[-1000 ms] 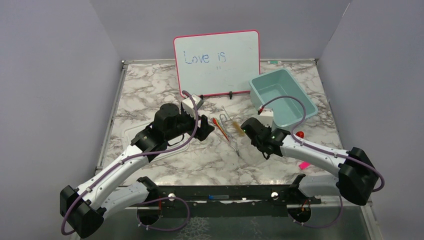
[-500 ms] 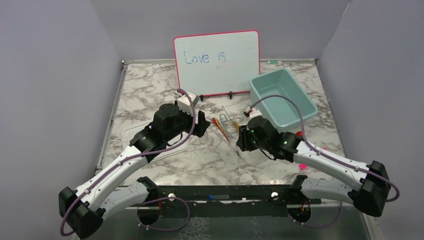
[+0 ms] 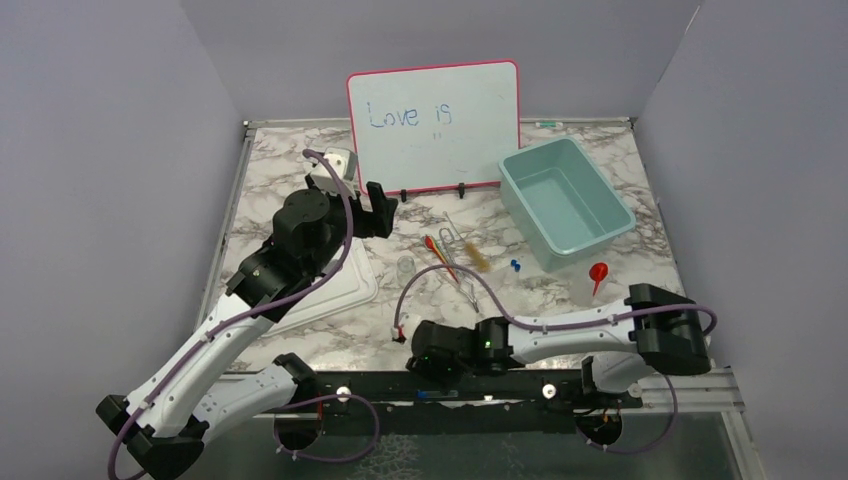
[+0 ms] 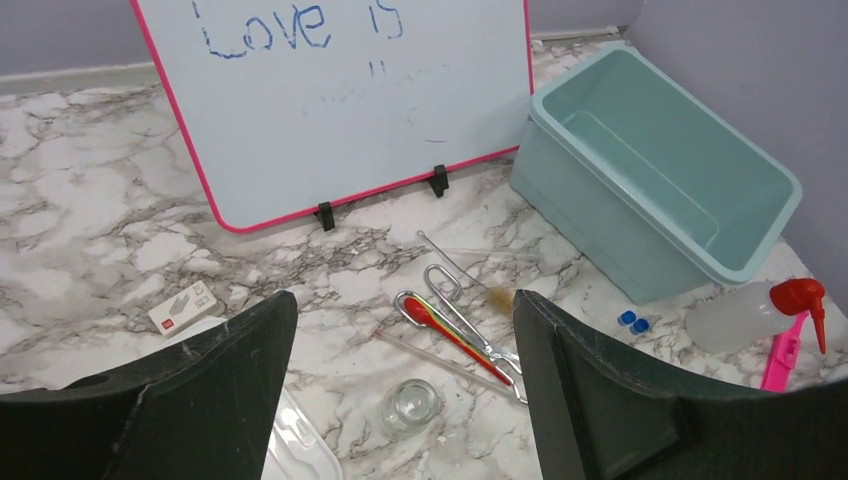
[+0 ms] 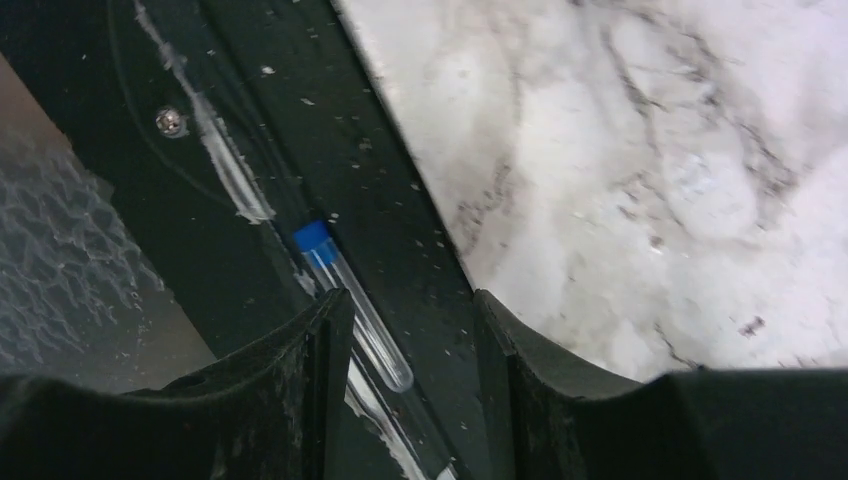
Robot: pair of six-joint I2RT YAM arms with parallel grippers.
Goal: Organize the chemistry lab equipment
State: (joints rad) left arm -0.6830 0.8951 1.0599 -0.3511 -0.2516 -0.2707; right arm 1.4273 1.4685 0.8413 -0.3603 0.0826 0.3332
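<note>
The clear beaker [image 3: 405, 265] [image 4: 412, 405] stands mid-table. Beside it lie the red and orange sticks [image 3: 440, 255] [image 4: 455, 330], the metal tweezers [image 3: 458, 250] [image 4: 445, 290] and the wire brush [image 3: 478, 258] [image 4: 500, 297]. The clear bottle with a red nozzle cap is at the right. My left gripper [image 3: 370, 208] [image 4: 403, 297] is open and empty, raised above these items. My right gripper [image 3: 425, 360] [image 5: 412, 297] is open, low at the near table edge. A clear test tube with a blue cap [image 5: 350, 300] lies on the black rail below its fingertips.
A teal bin [image 3: 565, 200] [image 4: 660, 190] stands at the back right. The pink-framed whiteboard [image 3: 435, 125] [image 4: 350, 100] is at the back. A white tray lid [image 3: 335, 290] lies left. Two blue caps [image 3: 516, 266], a pink marker [image 4: 780, 355] and a small white box [image 4: 182, 305] lie about.
My right arm has swung from the middle of the table down to the near edge. My left gripper has drawn back and up toward the whiteboard.
</note>
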